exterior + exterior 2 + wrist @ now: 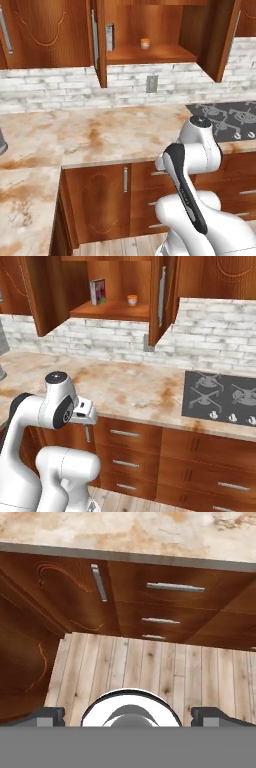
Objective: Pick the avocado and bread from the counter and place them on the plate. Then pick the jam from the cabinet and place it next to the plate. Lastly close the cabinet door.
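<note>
In front of the beige marbled stone counter (125, 532) and higher than its top, my pincer (127, 717) hangs with tips wide apart, holding nothing, facing the plank floor (150, 667). I judge I should lift and search; the small orange jam jar (145, 43) sits on the reddish-brown cabinet (150, 52) shelf.

The beige marbled stone counter (100, 135) lies bare and wide in front of the arm, with free passage across it up to the white brick back wall (100, 341). Above, the reddish-brown wall cabinet (150, 52) stands open; its two wooden doors (161, 296) jut out over the counter, flanking the way in. On its shelf a small orange-lidded jar (132, 300) stands apart from an upright box (97, 291).
</note>
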